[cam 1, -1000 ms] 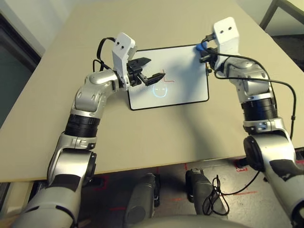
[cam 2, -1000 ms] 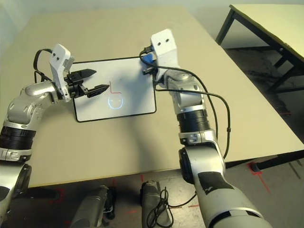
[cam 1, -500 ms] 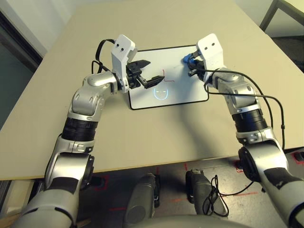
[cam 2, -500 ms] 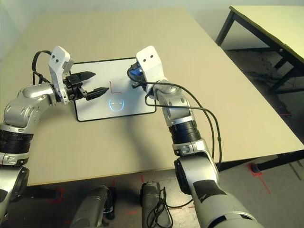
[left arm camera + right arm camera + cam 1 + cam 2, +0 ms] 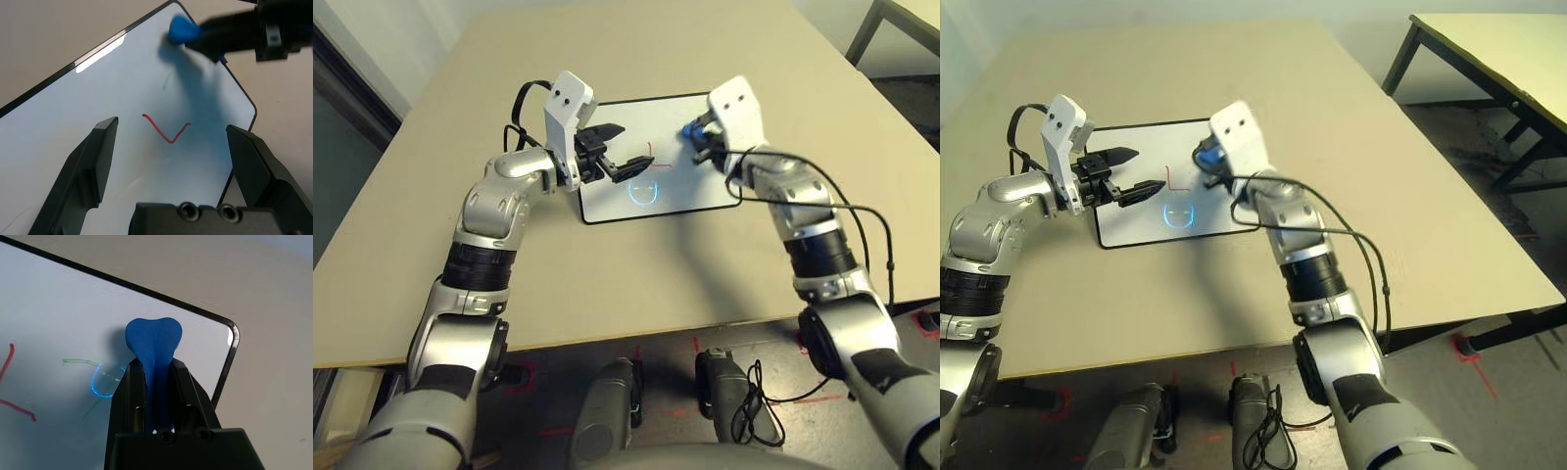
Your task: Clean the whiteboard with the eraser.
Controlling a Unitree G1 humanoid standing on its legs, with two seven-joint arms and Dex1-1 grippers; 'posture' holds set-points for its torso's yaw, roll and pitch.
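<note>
The whiteboard (image 5: 705, 191) lies flat on the tan table, black-framed, with a red mark (image 5: 166, 131) and a faint green line (image 5: 78, 362) drawn on it and a blue loop of light reflected in it. My right gripper (image 5: 155, 369) is shut on the blue eraser (image 5: 154, 340), whose end points at the board's surface near the far edge, right of the red mark. In the left eye view the eraser (image 5: 690, 130) sits just ahead of the white wrist housing. My left gripper (image 5: 631, 149) hovers open over the board's left half, its fingers (image 5: 93, 166) straddling the red mark with nothing between them.
The table (image 5: 607, 284) has bare room on all sides of the board; its near edge runs below my elbows. A black cable (image 5: 871, 211) loops off my right forearm. A second table (image 5: 1489, 49) stands off to the right across the floor.
My right gripper has carried the eraser from the board's far right corner leftward along the far edge toward the red mark. The left gripper has stayed almost still, open.
</note>
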